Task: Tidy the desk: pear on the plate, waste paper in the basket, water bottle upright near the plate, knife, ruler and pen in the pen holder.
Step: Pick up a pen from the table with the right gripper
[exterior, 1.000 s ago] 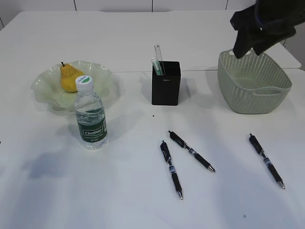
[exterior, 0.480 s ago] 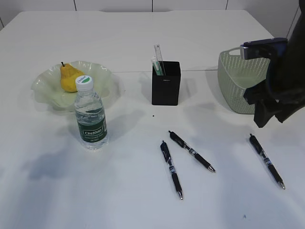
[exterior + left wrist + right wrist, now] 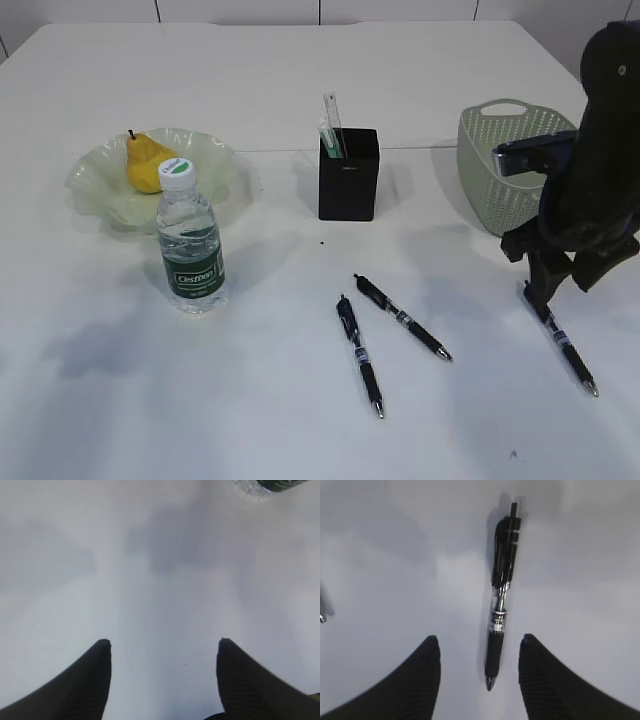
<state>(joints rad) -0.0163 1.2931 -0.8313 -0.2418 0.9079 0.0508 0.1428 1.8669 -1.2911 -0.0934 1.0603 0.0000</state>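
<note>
The yellow pear point(image 3: 148, 162) lies on the pale green plate point(image 3: 90, 185). The water bottle point(image 3: 190, 245) stands upright in front of the plate; its base shows in the left wrist view point(image 3: 260, 486). The black pen holder point(image 3: 348, 180) holds a ruler and knife point(image 3: 330, 125). Three black pens lie on the table: two in the middle point(image 3: 360, 355) point(image 3: 402, 317) and one on the right point(image 3: 562, 342). My right gripper point(image 3: 542, 285) point(image 3: 480, 639) is open, low over the right pen point(image 3: 501, 605), whose tip lies between the fingers. My left gripper point(image 3: 164, 641) is open and empty over bare table. No waste paper shows.
The green woven basket point(image 3: 490, 150) stands at the back right, partly hidden by my right arm point(image 3: 590, 190). The left gripper is outside the exterior view.
My right arm has come from above the basket down and toward the front, to the right pen. Nothing else has moved.
</note>
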